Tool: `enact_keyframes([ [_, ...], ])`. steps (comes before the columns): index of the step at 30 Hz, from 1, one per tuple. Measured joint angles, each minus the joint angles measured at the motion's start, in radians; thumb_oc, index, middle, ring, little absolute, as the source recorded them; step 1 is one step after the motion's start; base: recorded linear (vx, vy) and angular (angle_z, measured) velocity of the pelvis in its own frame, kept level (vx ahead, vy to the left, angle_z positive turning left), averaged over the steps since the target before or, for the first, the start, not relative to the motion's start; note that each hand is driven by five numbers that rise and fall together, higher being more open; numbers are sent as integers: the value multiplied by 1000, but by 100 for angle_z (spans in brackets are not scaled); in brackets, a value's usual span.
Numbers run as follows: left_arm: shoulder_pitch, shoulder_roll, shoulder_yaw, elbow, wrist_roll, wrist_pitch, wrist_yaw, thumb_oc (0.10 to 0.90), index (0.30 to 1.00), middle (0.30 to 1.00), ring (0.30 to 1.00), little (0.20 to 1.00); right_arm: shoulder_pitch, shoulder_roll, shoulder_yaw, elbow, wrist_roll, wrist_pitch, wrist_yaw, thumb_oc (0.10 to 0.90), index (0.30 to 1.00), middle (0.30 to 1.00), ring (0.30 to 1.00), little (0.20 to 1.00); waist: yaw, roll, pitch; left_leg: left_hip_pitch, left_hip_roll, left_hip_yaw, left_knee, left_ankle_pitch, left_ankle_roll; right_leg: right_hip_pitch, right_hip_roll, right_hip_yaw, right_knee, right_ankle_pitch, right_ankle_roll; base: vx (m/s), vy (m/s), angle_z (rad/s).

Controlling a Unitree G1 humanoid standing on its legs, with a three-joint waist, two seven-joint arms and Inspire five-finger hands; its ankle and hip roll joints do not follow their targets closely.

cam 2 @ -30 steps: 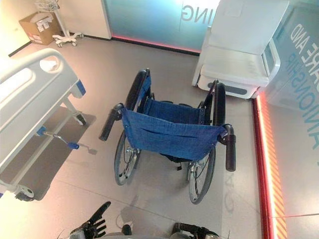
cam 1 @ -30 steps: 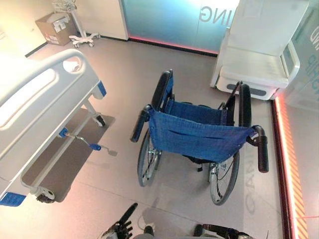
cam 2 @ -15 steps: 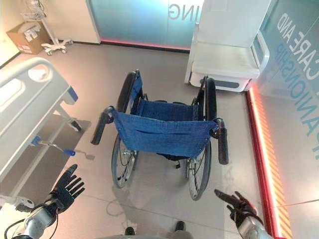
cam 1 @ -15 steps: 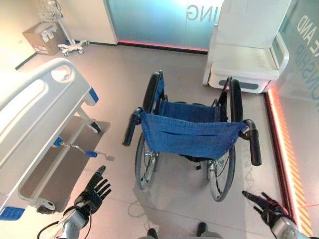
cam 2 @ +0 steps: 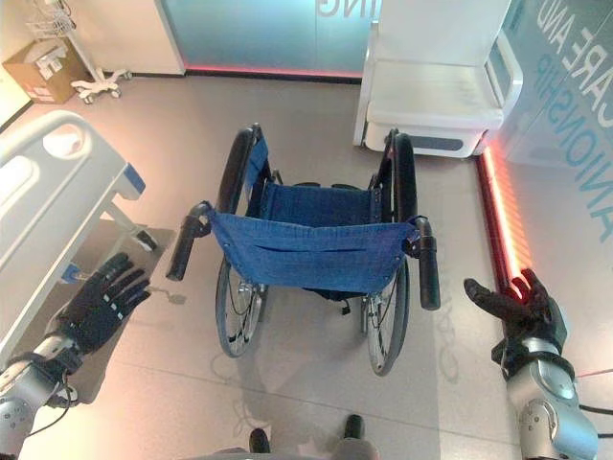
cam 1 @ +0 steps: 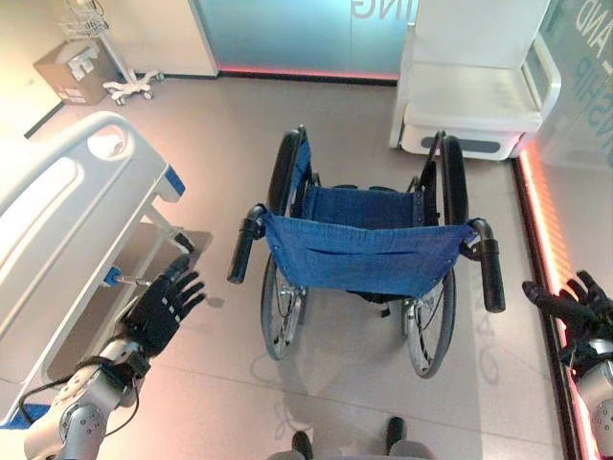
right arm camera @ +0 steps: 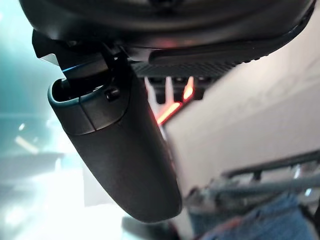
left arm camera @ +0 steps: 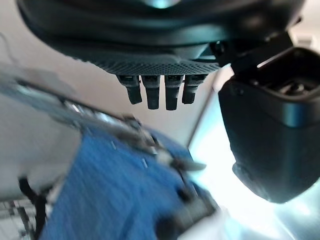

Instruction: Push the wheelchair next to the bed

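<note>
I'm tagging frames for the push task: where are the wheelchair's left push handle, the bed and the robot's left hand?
left push handle point(cam 1: 241, 251), left eye view, middle of the black grip.
bed point(cam 1: 72, 206), left eye view, white footboard.
left hand point(cam 1: 163, 305), left eye view, its palm.

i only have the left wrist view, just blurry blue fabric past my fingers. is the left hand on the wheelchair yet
Observer: No. The left hand is open in the air, apart from the wheelchair, short of its left push handle.
Operator: and the right hand
Observer: The right hand is open too, out to the right of the right push handle, not touching it.
Operator: where is the bed from the chair
Observer: The bed stands on the robot's left, with a strip of floor between it and the chair's left wheel.
Operator: anything ahead of the chair
Observer: A white chair-like unit stands beyond it, ahead and to the right.
</note>
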Motion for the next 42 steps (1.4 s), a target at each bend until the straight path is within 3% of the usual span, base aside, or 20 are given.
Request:
enact_keyframes([
  [13,-8,12,-14,-75,-60,-24,-47,800,900,900,900,900,-5,-45,-1,-195,123,-44,0,800,900,900,900,900,-3,12,3,-8,1,2,0,0,0,-8,2,1,0,0,0,0,0,0],
  [22,-11,68,-54,-166,-58,-23,-85,800,900,900,900,900,-4,-107,5,-247,164,-42,60,800,900,900,900,900,-2,-2,12,-24,3,7,0,0,0,-28,6,6,0,1,-1,0,0,0],
  [28,-9,155,-54,-190,-14,-21,-89,800,900,900,900,900,1,-118,5,-308,236,-42,97,800,900,900,900,900,-1,-12,18,-24,2,9,0,0,0,-29,6,12,0,1,-1,0,0,0],
  [30,-9,193,-54,-194,-11,-19,-95,800,900,900,900,900,1,-161,9,-330,247,-42,123,800,900,900,900,900,-1,-18,22,-23,2,11,0,0,0,-29,6,15,0,1,-1,-4,0,-2],
  [39,-41,232,-74,-201,2,1,-111,800,900,900,900,900,0,-193,33,-345,278,-42,136,800,900,900,900,900,14,-26,27,-24,1,11,0,0,0,-31,7,16,0,2,-1,0,0,0],
  [42,-51,316,-86,-214,47,5,-129,800,900,900,900,900,0,-196,50,-346,295,-40,135,800,900,900,900,900,18,-28,28,-26,0,13,0,0,0,-33,7,18,0,3,0,-20,1,-2],
])
